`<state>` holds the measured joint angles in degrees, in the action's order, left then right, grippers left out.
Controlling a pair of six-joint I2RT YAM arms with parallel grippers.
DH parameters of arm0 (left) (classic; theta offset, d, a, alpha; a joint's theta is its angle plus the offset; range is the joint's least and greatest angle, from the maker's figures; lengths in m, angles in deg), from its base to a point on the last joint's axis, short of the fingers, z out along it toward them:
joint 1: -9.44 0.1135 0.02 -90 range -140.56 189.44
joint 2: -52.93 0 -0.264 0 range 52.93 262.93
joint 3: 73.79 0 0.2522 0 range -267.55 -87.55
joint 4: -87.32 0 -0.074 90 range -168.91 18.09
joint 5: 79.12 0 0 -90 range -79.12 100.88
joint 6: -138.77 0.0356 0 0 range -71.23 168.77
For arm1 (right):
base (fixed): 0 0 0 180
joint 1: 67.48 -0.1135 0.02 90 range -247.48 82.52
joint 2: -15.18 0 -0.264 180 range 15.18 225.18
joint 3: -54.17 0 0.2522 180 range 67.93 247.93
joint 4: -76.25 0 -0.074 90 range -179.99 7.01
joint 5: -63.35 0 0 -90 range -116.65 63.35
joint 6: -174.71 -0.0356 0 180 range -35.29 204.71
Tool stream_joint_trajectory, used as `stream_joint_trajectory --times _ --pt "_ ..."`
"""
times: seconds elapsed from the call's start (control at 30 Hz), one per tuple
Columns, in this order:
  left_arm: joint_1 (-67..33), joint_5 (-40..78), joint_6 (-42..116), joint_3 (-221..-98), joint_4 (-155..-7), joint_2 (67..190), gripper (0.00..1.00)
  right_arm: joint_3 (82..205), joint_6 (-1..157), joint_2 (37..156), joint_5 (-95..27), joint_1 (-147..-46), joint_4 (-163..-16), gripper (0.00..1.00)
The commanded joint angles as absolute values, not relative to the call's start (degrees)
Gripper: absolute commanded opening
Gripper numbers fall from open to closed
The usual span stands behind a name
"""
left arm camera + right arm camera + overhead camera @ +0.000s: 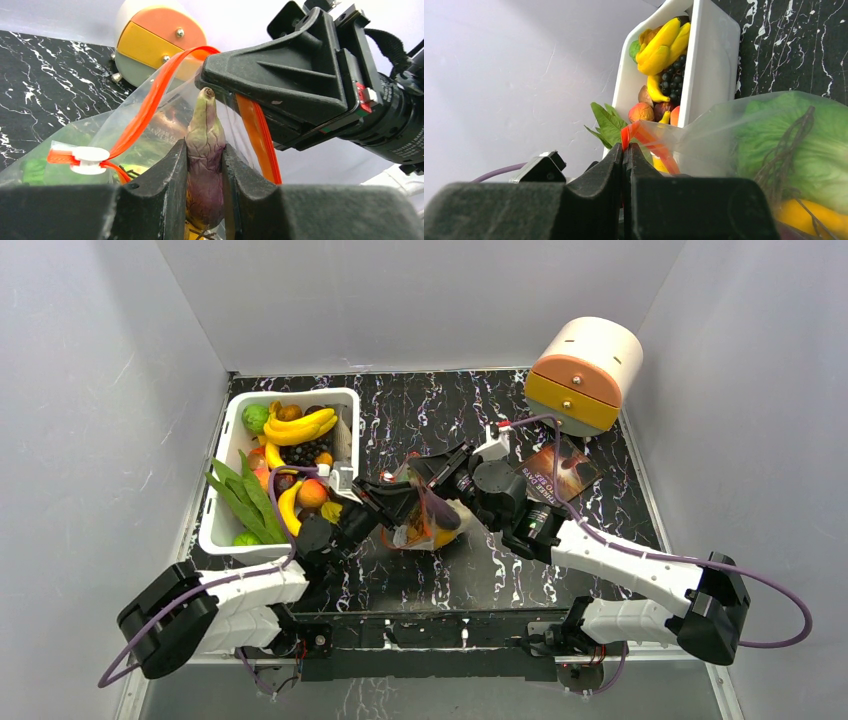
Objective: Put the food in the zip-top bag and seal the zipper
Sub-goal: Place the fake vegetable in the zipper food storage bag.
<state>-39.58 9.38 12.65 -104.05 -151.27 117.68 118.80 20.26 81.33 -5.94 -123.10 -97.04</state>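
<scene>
Left: white rectangular plastic tub [300, 393] of yellow toy bananas [300, 427] and fruit. Centre: left gripper [204, 155] clenched on a purple-green toy vegetable [205, 125] at the open mouth of the clear crinkly zip-top bag [425, 530], mid-table, with leafy green lettuce [819, 150] inside. Right: right gripper [624, 150] pinching the red-orange zipper strip [644, 137].

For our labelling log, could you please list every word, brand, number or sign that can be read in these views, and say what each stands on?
No text can be read with confidence.
Dark brown packet: pale printed lettering, too small and angled to read.
Right arm's black wrist housing: faint lettering, too blurred to read.
Zip-top bag: faint lettering showing through the plastic, unreadable.
</scene>
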Motion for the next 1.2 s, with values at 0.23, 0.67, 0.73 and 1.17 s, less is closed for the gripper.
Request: stream_joint_trajectory --times 0.23,0.67,0.73,1.17 --pt "-41.6 2.9 14.3 -116.4 -115.4 108.8 0.48 119.4 21.6 73.8 -1.2 -123.4 -102.8 0.00" --pt "-41.6 -3.1 21.9 -136.9 -76.3 105.6 0.60 117.1 23.7 68.0 1.6 -123.3 -100.1 0.00" --pt "-41.6 -3.5 25.6 -137.6 -75.1 106.5 0.60 117.0 23.7 67.8 1.4 -123.3 -100.4 0.00" --pt "-41.6 -1.5 31.7 -139.8 -77.5 110.7 0.05 114.7 27.1 68.8 -1.9 -123.4 -98.4 0.00"
